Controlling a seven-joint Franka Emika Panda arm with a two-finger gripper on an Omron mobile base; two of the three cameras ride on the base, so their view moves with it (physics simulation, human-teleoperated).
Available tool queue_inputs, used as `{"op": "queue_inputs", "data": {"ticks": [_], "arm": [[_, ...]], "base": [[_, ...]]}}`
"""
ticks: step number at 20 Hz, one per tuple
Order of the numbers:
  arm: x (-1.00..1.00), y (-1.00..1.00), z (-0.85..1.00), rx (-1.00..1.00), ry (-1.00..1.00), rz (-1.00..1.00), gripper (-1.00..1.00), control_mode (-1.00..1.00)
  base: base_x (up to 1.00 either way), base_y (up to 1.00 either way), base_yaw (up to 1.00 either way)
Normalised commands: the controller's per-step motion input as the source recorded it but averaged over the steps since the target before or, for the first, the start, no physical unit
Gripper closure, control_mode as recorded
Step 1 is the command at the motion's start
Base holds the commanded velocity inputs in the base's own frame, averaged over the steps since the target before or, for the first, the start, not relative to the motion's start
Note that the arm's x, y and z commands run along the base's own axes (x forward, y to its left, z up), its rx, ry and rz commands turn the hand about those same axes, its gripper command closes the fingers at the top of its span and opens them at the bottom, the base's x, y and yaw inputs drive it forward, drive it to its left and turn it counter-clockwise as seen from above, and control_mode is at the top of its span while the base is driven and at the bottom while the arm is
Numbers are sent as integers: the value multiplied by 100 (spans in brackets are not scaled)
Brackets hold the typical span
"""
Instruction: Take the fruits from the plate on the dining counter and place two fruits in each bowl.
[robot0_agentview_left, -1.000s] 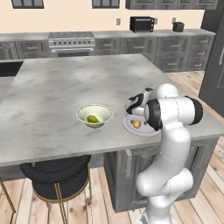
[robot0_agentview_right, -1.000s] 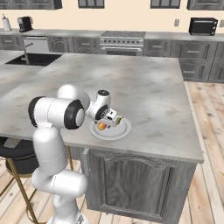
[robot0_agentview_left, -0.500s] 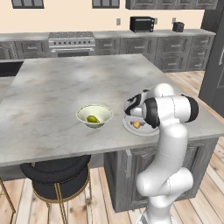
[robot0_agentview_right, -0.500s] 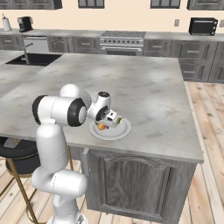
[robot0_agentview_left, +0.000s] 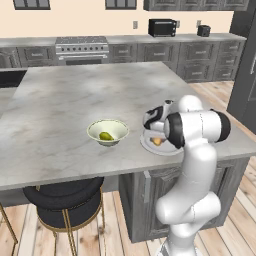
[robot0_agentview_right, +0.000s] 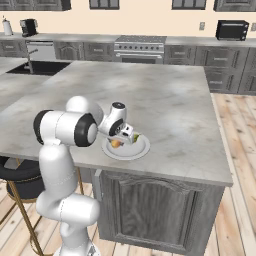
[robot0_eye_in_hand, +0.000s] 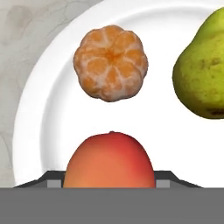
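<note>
Orange-red peach (robot0_eye_in_hand: 109, 159), round, no long axis: sits directly between the claw's (robot0_eye_in_hand: 109, 181) two dark fingertips (robot0_eye_in_hand: 52, 180), one at each flank, lying dead ahead along the claw's own line. Jaws drawn in to the fruit's sides; whether they grip it firmly cannot be told.
Peeled orange segment-ball (robot0_eye_in_hand: 110, 62): beyond the peach, apart from it.
Yellow-green pear (robot0_eye_in_hand: 202, 70): off to one side, clear of the fingers.
White plate (robot0_eye_in_hand: 39, 113): carries all three, near the edge of the marbled dining counter (robot0_agentview_left: 75, 100).
Cream bowl (robot0_agentview_left: 107, 132): well apart from the plate, one pear (robot0_agentview_left: 105, 136) inside.
</note>
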Motion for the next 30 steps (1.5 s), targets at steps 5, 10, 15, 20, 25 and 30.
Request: {"op": "queue_inputs", "data": {"ticks": [5,10,15,20,25,30], "arm": [[-31,0,68,0,0,6,100,-100],[-25,25,85,0,0,6,100,-100],[-10,76,62,0,0,8,100,-100],[0,87,34,0,1,12,100,-100],[1,80,40,0,6,13,100,-100],[25,62,9,-3,8,7,100,-100]], "base": [[0,0,0],[0,0,0],[0,0,0],[0,0,0],[0,0,0],[0,0,0]]}}
